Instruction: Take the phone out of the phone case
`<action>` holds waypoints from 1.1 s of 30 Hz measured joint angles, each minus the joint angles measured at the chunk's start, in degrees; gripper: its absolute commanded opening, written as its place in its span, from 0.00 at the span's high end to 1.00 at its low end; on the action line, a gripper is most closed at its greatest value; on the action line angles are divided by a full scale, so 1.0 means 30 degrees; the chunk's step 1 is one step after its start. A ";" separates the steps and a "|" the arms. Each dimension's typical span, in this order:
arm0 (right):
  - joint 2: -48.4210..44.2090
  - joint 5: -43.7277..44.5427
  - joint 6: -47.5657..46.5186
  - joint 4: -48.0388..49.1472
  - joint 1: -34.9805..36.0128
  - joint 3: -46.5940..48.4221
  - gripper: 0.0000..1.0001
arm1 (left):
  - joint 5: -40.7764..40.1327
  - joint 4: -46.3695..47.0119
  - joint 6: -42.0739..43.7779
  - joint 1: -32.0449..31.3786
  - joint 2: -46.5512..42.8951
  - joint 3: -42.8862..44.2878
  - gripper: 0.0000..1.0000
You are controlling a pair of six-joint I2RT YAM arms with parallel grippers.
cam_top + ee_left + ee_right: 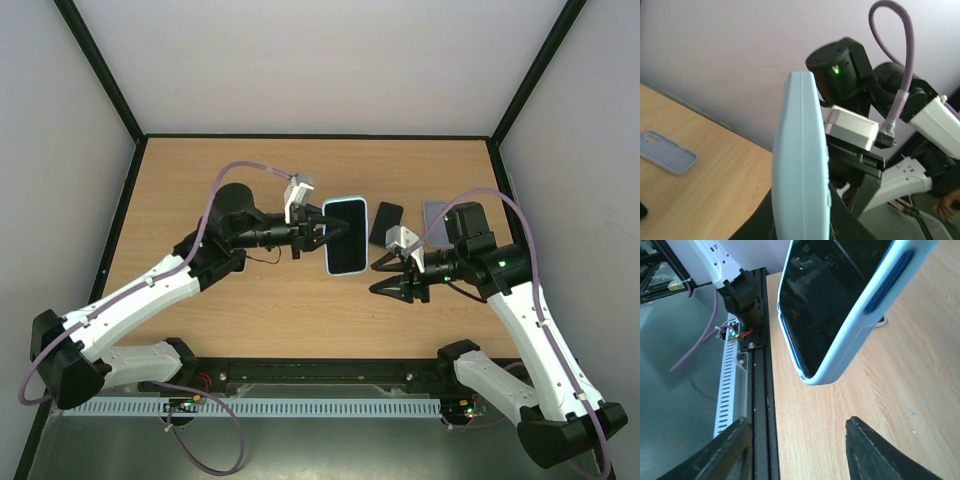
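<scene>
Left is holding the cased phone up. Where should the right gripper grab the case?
Pinch the case at its free near corner, coming from the right, where the open right gripper faces it. The left gripper clamps the left long edge, so that corner hangs clear of the table.

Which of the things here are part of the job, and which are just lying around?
Job: phone, light blue case around it, left gripper holding it, right gripper open nearby.
Lying about: black rectangle, purple case.
</scene>
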 measured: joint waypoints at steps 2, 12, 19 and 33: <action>-0.0036 -0.0153 -0.0517 -0.0335 0.0036 -0.0007 0.58 | 0.0612 -0.0896 0.0182 0.0000 0.0007 0.0255 0.97; -0.0984 -0.0831 -0.1246 -0.0889 0.0393 0.0095 0.60 | 0.3067 -0.1909 -0.0466 -0.0080 0.0641 0.0925 0.97; -0.1195 -0.2011 -0.1282 -0.0852 0.0408 0.0095 0.66 | 0.3570 -0.1800 -0.1166 -0.0328 0.0787 0.1056 0.97; -0.1515 -0.3053 -0.1035 -0.0007 0.0495 -0.0605 0.78 | 0.4204 -0.1005 -0.1967 -0.1158 0.1486 0.1078 0.97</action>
